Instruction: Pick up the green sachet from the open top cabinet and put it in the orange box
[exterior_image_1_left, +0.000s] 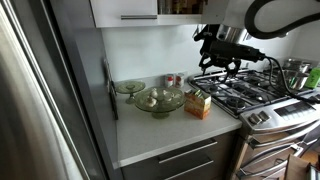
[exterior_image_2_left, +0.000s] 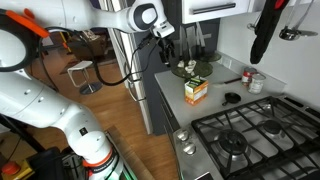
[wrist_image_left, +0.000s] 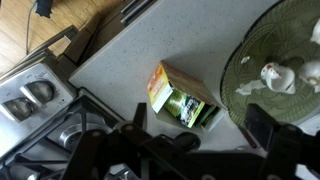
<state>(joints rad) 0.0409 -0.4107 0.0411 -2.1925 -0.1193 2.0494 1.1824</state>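
Gripper (wrist_image_left: 198, 128) spread and empty over the orange box (wrist_image_left: 180, 98).
We could spot the green sachet inside the orange box in the wrist view; the dark opening of the top cabinet (exterior_image_1_left: 125, 10) showed us jars and bottles. We judged it light, limp and slick, best pinched across one flat edge.

top cabinet (exterior_image_1_left: 125, 10) cropped above, claw (wrist_image_left: 197, 128) blurred

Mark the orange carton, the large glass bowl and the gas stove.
Small orange rectangular carton (exterior_image_1_left: 198, 104): an exterior view, front face.
Large greenish glass bowl (exterior_image_1_left: 160, 108): an exterior view, near wall.
Steel gas stove (exterior_image_1_left: 242, 94): an exterior view, burner grate.
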